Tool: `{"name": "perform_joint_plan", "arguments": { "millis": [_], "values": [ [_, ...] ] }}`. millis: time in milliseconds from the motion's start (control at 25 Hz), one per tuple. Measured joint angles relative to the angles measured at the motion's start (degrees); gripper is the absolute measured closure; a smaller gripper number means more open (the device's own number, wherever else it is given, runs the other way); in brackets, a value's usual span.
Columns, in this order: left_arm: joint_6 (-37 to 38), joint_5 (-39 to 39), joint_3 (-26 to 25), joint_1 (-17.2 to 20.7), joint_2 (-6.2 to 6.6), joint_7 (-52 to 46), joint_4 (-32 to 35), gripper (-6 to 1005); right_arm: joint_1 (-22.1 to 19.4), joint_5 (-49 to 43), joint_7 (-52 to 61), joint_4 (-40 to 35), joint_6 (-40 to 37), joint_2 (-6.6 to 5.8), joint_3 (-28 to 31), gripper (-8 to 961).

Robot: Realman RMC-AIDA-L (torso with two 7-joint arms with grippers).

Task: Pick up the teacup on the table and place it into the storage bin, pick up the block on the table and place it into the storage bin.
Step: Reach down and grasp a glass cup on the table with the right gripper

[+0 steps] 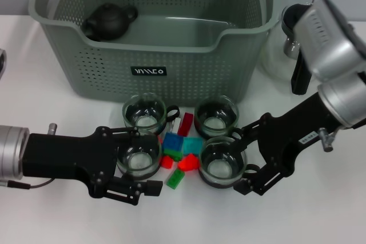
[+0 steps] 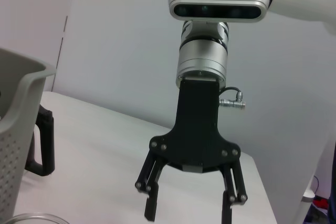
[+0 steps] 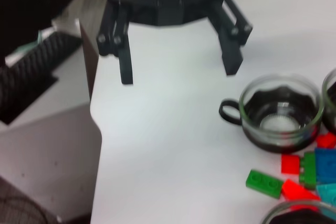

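We see a white surface (image 1: 51,215) with a smooth, matte top, evenly lit, with only soft shadows on it. In the left wrist view a plain pale wall (image 2: 121,40) rises behind the surface's far edge, with a thin vertical seam (image 2: 63,45) running down it near one side; the light there is flat and cool. The same view shows the surface's corner and a strip of darker floor (image 2: 323,208) beyond it, too small for us to make out. In the right wrist view the surface's rounded edge gives way to a grey floor (image 3: 47,161), and a dark ribbed object (image 3: 29,77) lies off the edge; we cannot tell what it is.
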Motion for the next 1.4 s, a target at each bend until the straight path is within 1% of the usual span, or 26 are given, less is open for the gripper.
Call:
{"name": "perform_joint_plan", "arguments": {
  "millis": [120,280,440,600,1080,1240,1400],
  "values": [
    [0.0,0.0,0.0,0.1,-0.10,0.2,0.0,64,1.1,-0.3,2.3,0.0,2.2,0.12,-4.5,37],
    [0.0,0.0,0.0,0.6,-0.13,0.2,0.1,64,1.6,-0.1,4.4,0.1,5.8,0.31,-10.4,37],
    [0.0,0.1,0.0,1.1,-0.16,0.2,0.3,64,1.8,0.1,6.0,0.4,8.5,0.47,-14.6,37],
    [-0.1,0.1,-0.1,1.1,-0.22,0.2,0.3,64,1.9,0.2,6.7,0.6,10.0,0.71,-16.9,38],
    [-0.2,0.1,-0.2,1.2,-0.25,0.2,0.3,65,2.1,3.9,9.9,2.0,17.6,0.75,-27.8,38],
    [-0.2,0.1,-0.2,1.2,-0.24,0.2,0.3,65,2.1,4.0,11.0,1.9,18.7,0.75,-29.6,38],
    [-0.3,0.1,-0.2,1.2,-0.18,0.3,0.3,65,2.3,3.9,11.4,1.9,18.9,0.75,-29.8,38]
  ]
}}
